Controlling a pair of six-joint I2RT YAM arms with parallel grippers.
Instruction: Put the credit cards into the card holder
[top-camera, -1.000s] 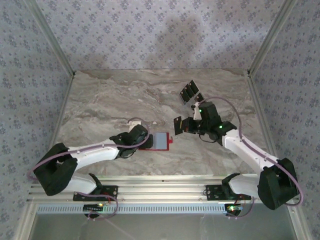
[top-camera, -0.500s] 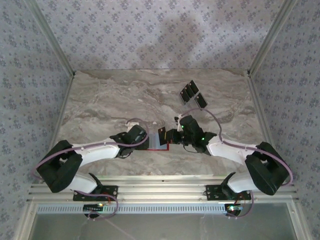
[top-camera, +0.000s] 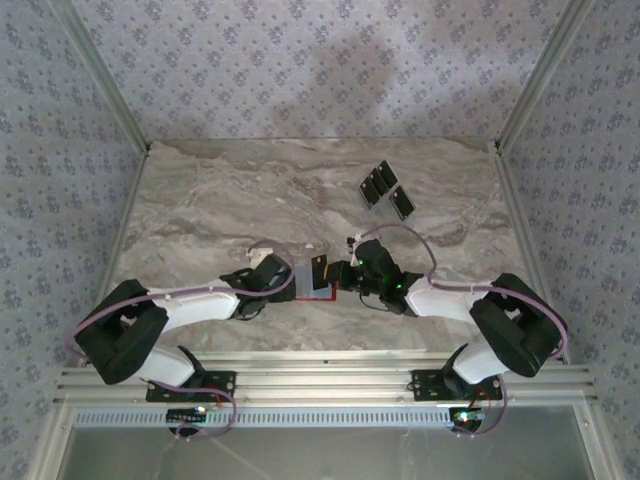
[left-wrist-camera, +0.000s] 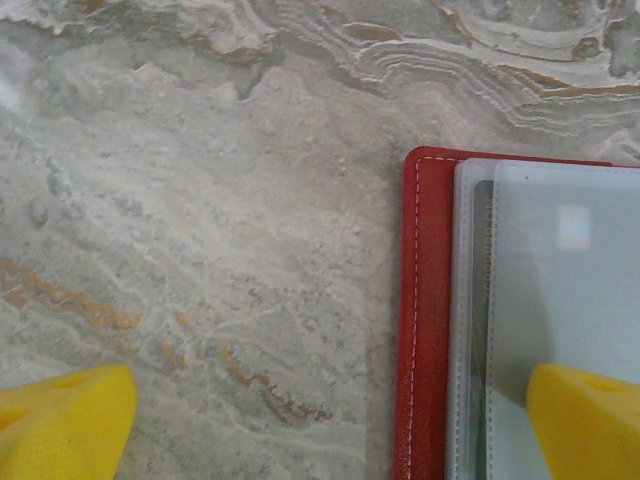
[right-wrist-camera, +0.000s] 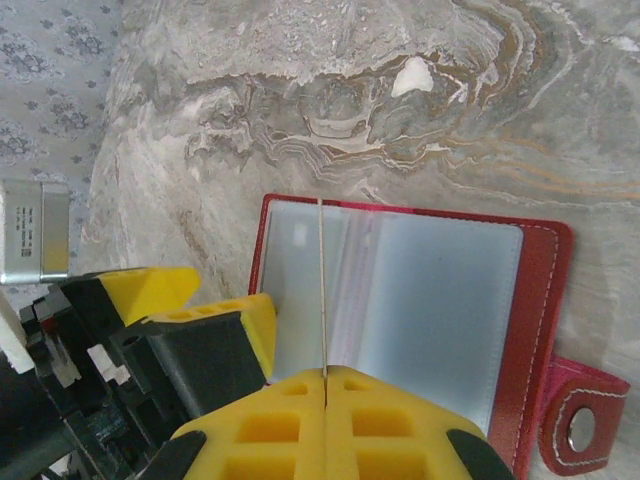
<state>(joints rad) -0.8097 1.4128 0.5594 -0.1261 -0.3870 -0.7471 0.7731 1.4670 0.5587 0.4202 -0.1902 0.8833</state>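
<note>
While your left claw (left-wrist-camera: 325, 425) sits spread wide and grips nothing, one fingertip (left-wrist-camera: 590, 420) seemingly pinning the open red card holder (right-wrist-camera: 440, 300) flat on the bench (top-camera: 200, 200) at lower centre of the overhead frame, your right claw (right-wrist-camera: 325, 375) is closed on one credit card (right-wrist-camera: 322, 290). The card is held edge-down over the pale pockets (right-wrist-camera: 300, 290), apparently aligned to slide in. Spare cards (top-camera: 383, 188) lie upper right.

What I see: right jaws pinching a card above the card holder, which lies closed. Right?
No, the card holder lies open, inside up, as the right wrist view shows. The right gripper, jaws shut, does pinch a card above it.
</note>
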